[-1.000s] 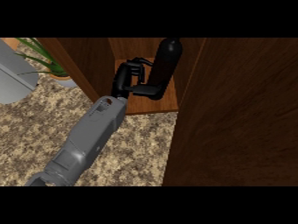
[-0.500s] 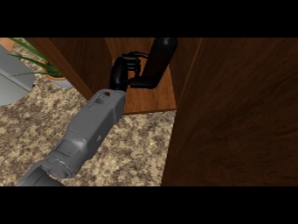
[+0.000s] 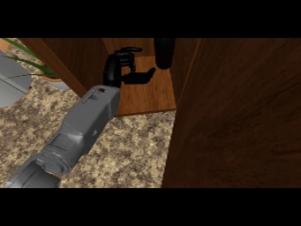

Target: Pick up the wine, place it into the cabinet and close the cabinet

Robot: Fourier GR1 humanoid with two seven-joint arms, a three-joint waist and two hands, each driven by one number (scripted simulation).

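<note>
Black robot hand (image 3: 123,70), the left one, sits inside the wooden cabinet (image 3: 81,59) with fingers spread apart, holding nothing. Wine bottle (image 3: 163,53) stands just beside it on the cabinet floor, top cut off by the view's edge. No readable label anywhere. Open door (image 3: 244,114) blocks everything right; speckled desk (image 3: 133,150) below.

A single head view looks steeply down, close over the speckled beige stone desk (image 3: 133,145), facing the open brown wooden cabinet (image 3: 146,95) whose door fills the right side
</note>
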